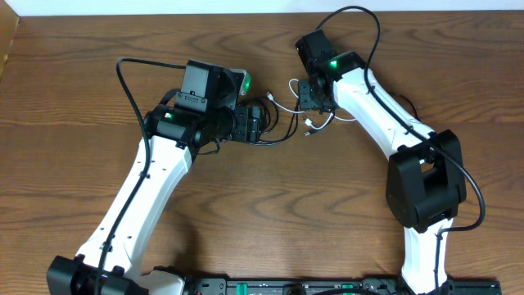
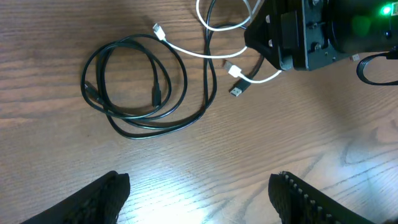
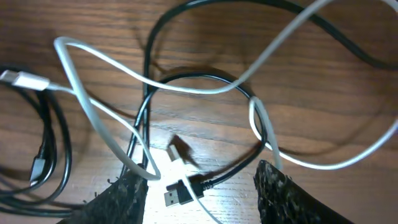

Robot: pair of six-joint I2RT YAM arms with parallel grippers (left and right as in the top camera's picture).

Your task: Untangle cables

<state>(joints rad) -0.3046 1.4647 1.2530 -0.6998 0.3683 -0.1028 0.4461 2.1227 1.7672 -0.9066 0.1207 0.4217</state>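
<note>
The black cable (image 2: 134, 87) lies in a loose coil on the wood, and its USB plug (image 3: 180, 193) rests below my right fingers. The white cable (image 2: 205, 53) loops over and crosses the black one (image 3: 205, 78) in several places, with one white strand (image 3: 93, 112) running down across the black plug. My right gripper (image 3: 202, 199) hovers low over this crossing, open, with the strands lying loose below its jaws. My left gripper (image 2: 199, 196) is open and holds nothing, standing back from the coil. From overhead, both grippers (image 1: 268, 124) (image 1: 309, 102) flank the small tangle (image 1: 315, 123).
The bare wooden table (image 1: 82, 82) surrounds the tangle. The right arm's black wrist (image 2: 311, 34) fills the upper right of the left wrist view, close to the white plugs (image 2: 233, 68). Thick black arm cables arc over both arms (image 1: 360, 16).
</note>
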